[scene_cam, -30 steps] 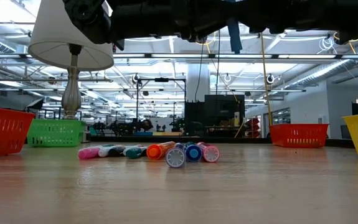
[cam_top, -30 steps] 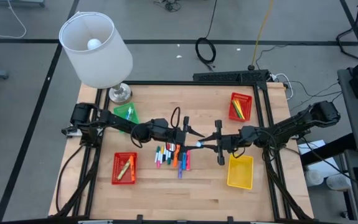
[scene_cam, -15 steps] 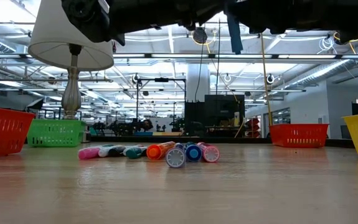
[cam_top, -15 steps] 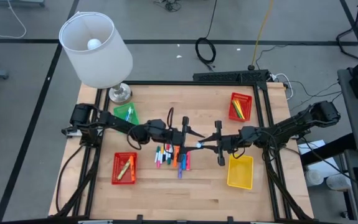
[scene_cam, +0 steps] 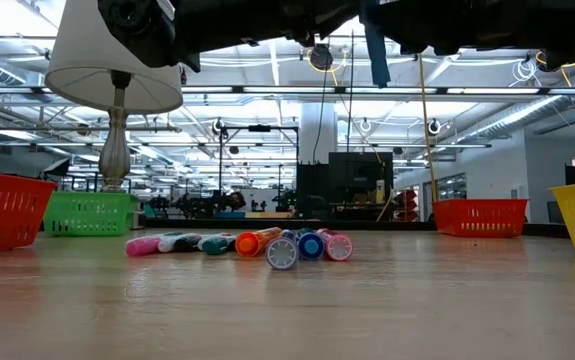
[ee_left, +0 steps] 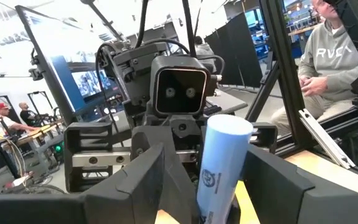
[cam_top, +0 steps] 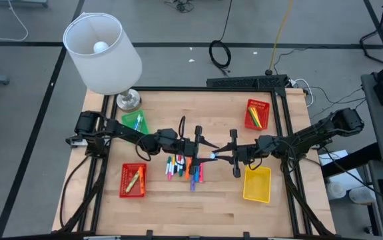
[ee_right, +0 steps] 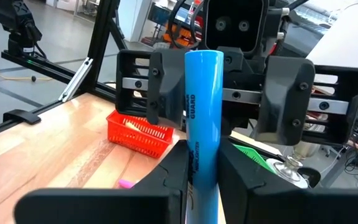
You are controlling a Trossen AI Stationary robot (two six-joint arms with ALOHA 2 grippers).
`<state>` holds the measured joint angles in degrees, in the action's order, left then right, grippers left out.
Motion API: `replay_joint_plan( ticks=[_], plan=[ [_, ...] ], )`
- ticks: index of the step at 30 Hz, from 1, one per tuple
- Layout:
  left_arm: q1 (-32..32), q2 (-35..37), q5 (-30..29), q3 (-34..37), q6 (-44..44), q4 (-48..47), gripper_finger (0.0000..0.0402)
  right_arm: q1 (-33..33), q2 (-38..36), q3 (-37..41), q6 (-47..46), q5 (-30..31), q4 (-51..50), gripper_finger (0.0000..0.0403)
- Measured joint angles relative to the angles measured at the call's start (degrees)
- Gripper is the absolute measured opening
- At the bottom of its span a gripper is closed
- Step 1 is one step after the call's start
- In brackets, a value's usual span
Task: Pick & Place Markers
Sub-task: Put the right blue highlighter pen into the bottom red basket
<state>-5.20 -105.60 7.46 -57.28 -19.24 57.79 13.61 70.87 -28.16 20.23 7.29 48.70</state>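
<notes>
A light-blue marker (ee_right: 202, 118) stands upright above the table's middle, with my right gripper (ee_right: 203, 177) shut on it. My left gripper (ee_left: 210, 190) faces it from the table's left, open. Its fingers (ee_right: 163, 87) stand on either side of the marker's upper part with gaps showing. In the high view the two grippers meet at the marker (cam_top: 212, 155). Below them several markers (cam_top: 186, 167) lie side by side on the wood, and they show again in the low view (scene_cam: 267, 243). My right gripper pinches the blue marker's barrel (ee_right: 198, 163) between its two fingers, below the marker's middle. The fingers come in nearly level from the table's right and lie across it. The marker stands upright, lifted clear of the table, with its upper end (ee_right: 203, 59) above the fingers.
A red basket (cam_top: 133, 180) with markers sits near left, a green basket (cam_top: 136, 123) far left, another red basket (cam_top: 258, 113) far right, and a yellow basket (cam_top: 257, 184) near right. A white lamp (cam_top: 102, 53) stands at the far left corner. A person (ee_left: 331, 56) sits beyond the table.
My left gripper has tipped its fingers up a little around the blue marker. The marker and my right gripper have kept still.
</notes>
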Motion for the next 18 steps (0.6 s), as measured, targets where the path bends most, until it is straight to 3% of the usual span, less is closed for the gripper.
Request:
replay_joint_plan(
  ticks=[18],
  plan=[
    [0.0, 0.0, 0.0, 0.0, 0.2, -0.5, 0.0212, 0.0, 0.0, 0.0, 0.0, 0.1, -0.1, 0.0045]
  ],
)
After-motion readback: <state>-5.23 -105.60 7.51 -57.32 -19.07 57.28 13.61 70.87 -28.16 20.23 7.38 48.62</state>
